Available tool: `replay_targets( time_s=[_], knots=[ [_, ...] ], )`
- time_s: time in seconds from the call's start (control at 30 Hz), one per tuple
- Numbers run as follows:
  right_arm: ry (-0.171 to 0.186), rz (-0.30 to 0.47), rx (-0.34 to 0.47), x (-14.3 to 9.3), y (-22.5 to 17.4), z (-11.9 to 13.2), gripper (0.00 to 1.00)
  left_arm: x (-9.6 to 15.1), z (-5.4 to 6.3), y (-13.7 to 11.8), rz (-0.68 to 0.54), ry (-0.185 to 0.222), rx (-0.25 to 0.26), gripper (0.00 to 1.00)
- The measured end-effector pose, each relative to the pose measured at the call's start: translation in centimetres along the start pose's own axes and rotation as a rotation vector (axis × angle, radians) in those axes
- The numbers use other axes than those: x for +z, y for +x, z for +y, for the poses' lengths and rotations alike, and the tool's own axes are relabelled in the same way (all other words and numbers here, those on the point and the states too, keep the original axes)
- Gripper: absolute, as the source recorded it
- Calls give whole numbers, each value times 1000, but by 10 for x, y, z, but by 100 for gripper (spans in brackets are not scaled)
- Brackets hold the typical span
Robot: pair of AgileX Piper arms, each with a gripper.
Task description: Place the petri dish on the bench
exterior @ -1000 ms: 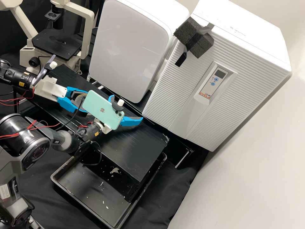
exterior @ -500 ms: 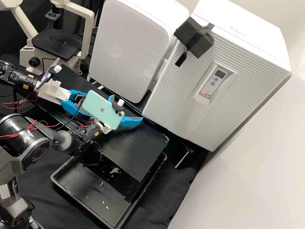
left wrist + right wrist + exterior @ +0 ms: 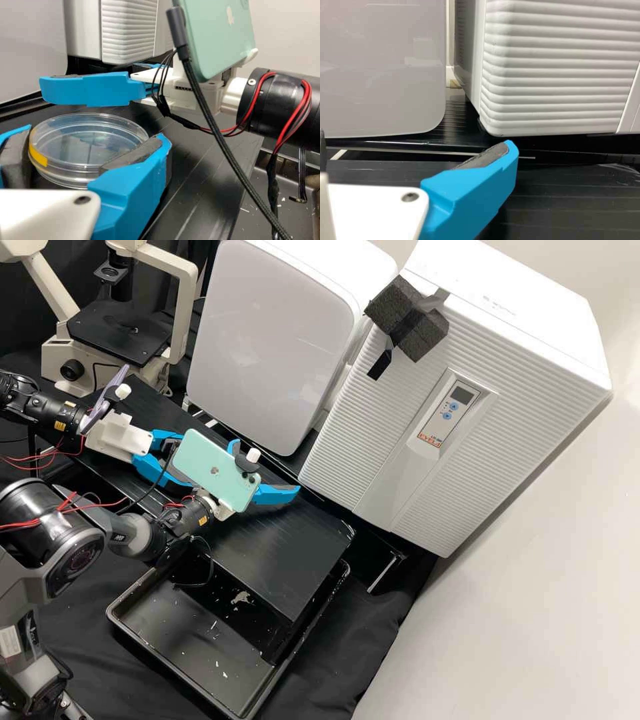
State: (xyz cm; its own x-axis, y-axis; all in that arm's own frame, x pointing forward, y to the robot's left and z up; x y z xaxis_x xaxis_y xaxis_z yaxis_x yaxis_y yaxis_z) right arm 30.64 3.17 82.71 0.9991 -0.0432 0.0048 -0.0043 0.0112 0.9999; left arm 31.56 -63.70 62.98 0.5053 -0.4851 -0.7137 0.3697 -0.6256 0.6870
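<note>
Over the table (image 3: 197, 185), my left tool (image 3: 94, 135) is clamping the petri dish (image 3: 75, 150); I am likely working on the lowering, next needing a gentle, flat set-down before releasing.

Open room over the bench (image 3: 287, 553) end, white cabinets (image 3: 363, 460) blocking behind, green phone (image 3: 203, 460) jutting above

Microscope (image 3: 123, 330) left of two cabinets (image 3: 280, 340), both behind bench (image 3: 293, 560); tray (image 3: 193, 647) in front; petri dish (image 3: 85, 145) inside left tool (image 3: 153, 465).
</note>
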Motion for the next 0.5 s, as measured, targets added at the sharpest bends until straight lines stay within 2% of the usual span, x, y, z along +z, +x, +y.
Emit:
replay_targets(
  time_s=[0.5],
  knots=[
    [0,0,0,0,0,0,100,-4,2,-2,7,-2,8,100]
  ],
)
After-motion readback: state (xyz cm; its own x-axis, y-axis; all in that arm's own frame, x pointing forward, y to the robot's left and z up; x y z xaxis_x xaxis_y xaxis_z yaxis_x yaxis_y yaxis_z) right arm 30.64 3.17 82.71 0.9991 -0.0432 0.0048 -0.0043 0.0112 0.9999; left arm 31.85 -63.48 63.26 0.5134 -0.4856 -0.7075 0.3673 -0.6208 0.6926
